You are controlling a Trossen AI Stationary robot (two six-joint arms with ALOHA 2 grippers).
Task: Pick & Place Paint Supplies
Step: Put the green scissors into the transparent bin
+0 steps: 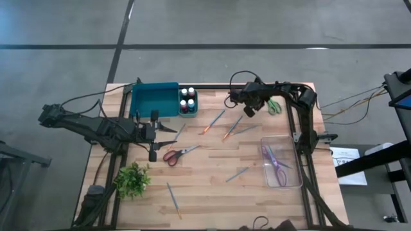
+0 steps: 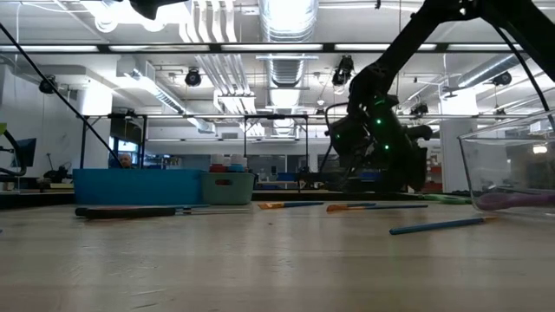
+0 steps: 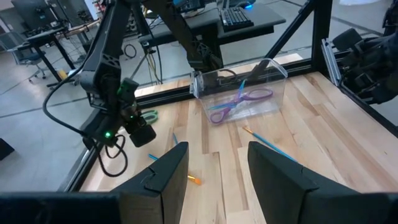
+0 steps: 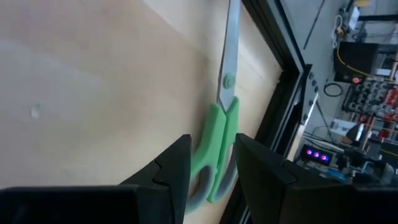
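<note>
Though near left fingers (image 3: 166, 180), paintbrush (image 3: 267, 143) apart.

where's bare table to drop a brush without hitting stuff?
Bare wood lies between the plant and the clear bin, broken only by two stray brushes. It is crowded in the centre, around the red scissors and the brush cluster.

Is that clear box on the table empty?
No. The clear box holds purple scissors; the left wrist view shows them lying inside too.
</note>
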